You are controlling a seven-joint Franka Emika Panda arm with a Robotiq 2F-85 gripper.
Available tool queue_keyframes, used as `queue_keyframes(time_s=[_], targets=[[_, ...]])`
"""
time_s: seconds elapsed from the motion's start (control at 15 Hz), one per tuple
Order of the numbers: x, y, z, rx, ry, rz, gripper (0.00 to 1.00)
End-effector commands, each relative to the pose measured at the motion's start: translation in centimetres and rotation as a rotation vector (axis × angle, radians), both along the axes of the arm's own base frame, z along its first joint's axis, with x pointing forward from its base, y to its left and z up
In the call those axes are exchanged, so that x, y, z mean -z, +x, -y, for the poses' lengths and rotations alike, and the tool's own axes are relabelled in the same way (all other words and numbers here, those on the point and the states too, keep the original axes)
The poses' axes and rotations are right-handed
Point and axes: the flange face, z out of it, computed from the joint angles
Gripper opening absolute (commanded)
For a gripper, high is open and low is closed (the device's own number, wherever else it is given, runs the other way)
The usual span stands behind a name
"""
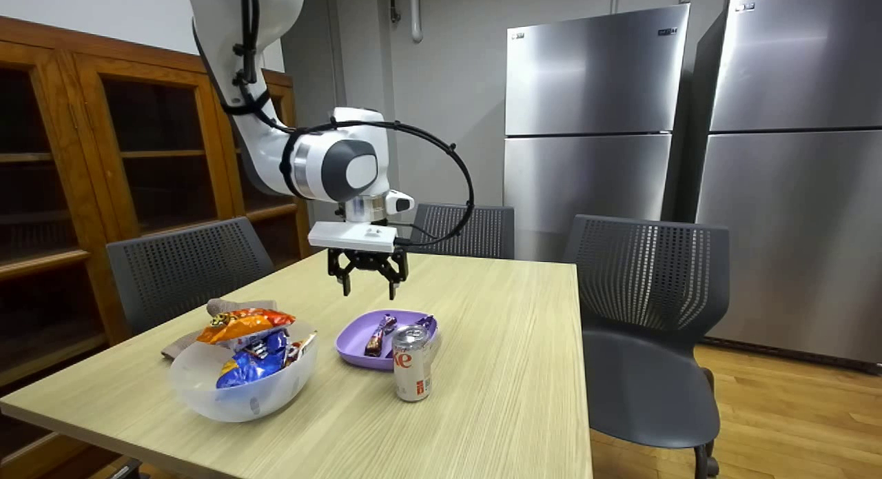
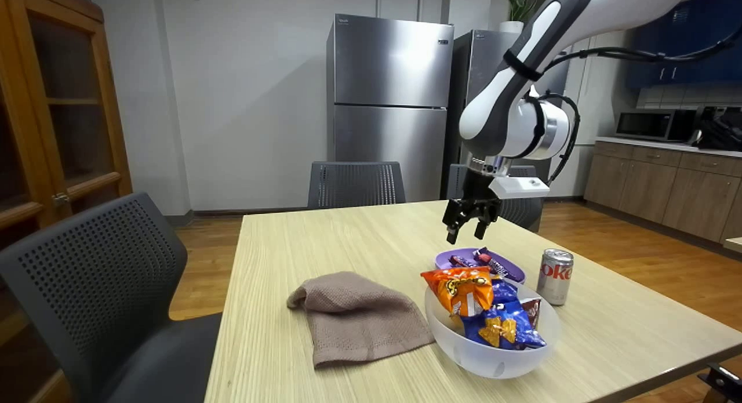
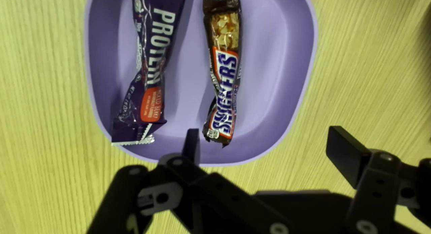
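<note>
My gripper point(image 3: 266, 149) stands open above the table, its black fingers point(image 3: 346, 156) wide apart with nothing between them. In both exterior views the gripper point(image 1: 370, 291) hangs a little above and behind a purple plate point(image 1: 356, 335), not touching it. Two wrapped bars lie in the plate point(image 3: 269, 69): a Snickers bar point(image 3: 225, 82) near the middle and a dark purple protein bar point(image 3: 153, 65) to its left in the wrist view. The protein bar's lower end rests over the plate's rim. One finger shows over the plate's near rim, close to the Snickers bar's end; the other is over bare wood.
A Coke can point(image 1: 413, 375) stands upright beside the plate. A translucent bowl point(image 2: 493, 359) holds an orange chip bag point(image 2: 461, 290), blue bags point(image 2: 510, 325) and other packets. A brown cloth point(image 2: 359, 322) lies crumpled next to the bowl. Dark chairs point(image 1: 648, 293) surround the table.
</note>
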Motion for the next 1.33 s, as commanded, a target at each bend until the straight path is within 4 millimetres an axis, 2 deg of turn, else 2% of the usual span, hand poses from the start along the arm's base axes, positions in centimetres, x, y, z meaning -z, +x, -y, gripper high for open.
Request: queue_keyframes(time_s=[0.0,0.67,0.93,1.27], targets=[[-2.3,-3.8,-1.4,-0.011,0.001,-0.014,1.0],[-7.2,-12.8,-3.2,-0.028,-0.024,-0.006,1.0],[-9.3,-15.3,-4.2,-0.055,-0.033,0.009,1.0],[-11.8,-17.3,-5.5,-0.113,-0.024,0.0,1.0]])
